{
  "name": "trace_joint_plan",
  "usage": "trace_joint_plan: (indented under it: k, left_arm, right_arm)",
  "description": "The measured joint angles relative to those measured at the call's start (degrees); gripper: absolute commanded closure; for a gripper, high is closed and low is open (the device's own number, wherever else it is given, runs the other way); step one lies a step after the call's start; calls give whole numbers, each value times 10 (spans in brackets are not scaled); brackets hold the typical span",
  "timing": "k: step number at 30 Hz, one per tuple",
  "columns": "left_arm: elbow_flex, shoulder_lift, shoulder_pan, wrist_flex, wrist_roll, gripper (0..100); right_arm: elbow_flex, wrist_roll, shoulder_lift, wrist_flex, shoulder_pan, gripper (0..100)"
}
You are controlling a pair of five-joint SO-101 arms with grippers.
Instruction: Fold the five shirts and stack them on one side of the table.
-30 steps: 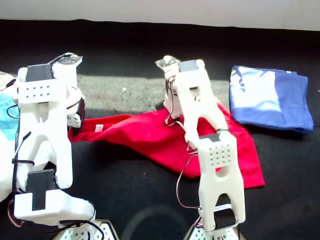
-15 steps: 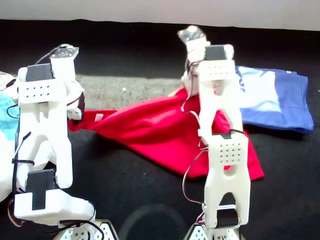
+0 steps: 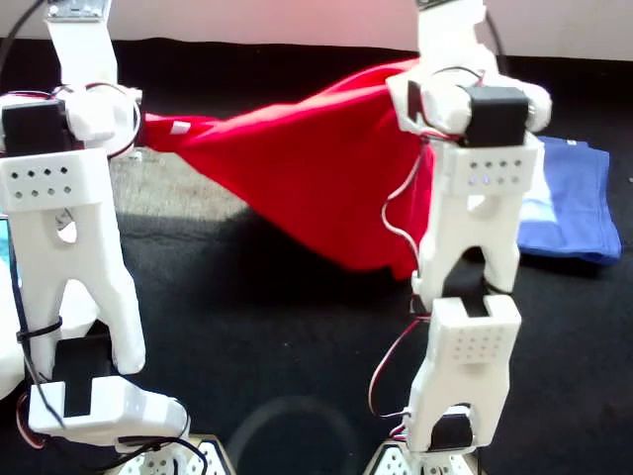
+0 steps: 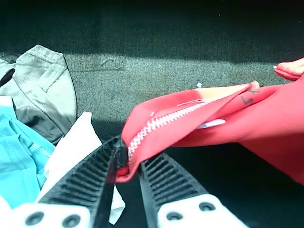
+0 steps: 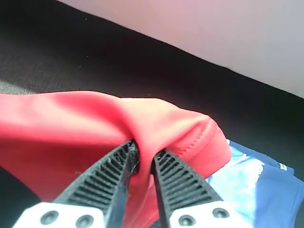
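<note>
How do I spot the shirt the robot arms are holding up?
Look above the middle of the black table. The red shirt hangs stretched there, pinched by the left gripper and the right gripper. It is the only red one; the folded blue shirt lies flat.

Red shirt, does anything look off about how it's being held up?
Yes. The red shirt hangs lopsided between the left gripper and the right gripper. It is narrow at the left gripper, with the bulk bunched and drooping beside the right arm.
</note>
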Motion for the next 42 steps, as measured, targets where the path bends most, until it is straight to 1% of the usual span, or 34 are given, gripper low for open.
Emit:
trace_joint_plan:
  k: [5, 10, 16, 22, 28, 30, 32, 35, 37, 39, 42]
  left_arm:
    - [-17, 0, 0, 71, 0, 991]
    - [1, -3, 0, 91, 0, 991]
    - [138, -4, 2, 91, -1, 991]
    - [302, -4, 26, 89, -4, 991]
    - [411, -4, 29, 77, -48, 991]
    - [437, -4, 29, 65, -56, 991]
    - [460, -4, 29, 51, -61, 991]
    - [484, -4, 29, 28, -67, 991]
    - [487, -4, 29, 18, -67, 991]
    - [487, -4, 29, 16, -70, 991]
    - [487, -4, 29, 13, -70, 991]
  right_arm:
    - [55, 0, -68, 1, 10, 992]
    - [207, 0, -170, 1, 10, 992]
    - [496, 0, -327, 1, 10, 992]
    - [824, 0, -442, -17, 10, 992]
    - [1112, 4, -586, -76, 10, 992]
    - [1186, 4, -627, -84, 10, 992]
    - [1240, 19, -663, -82, 11, 992]
    - [1262, 94, -703, -45, 11, 991]
    - [1262, 143, -727, -14, 11, 960]
    - [1262, 164, -745, -5, 18, 882]
    - [1248, 172, -755, -2, 28, 739]
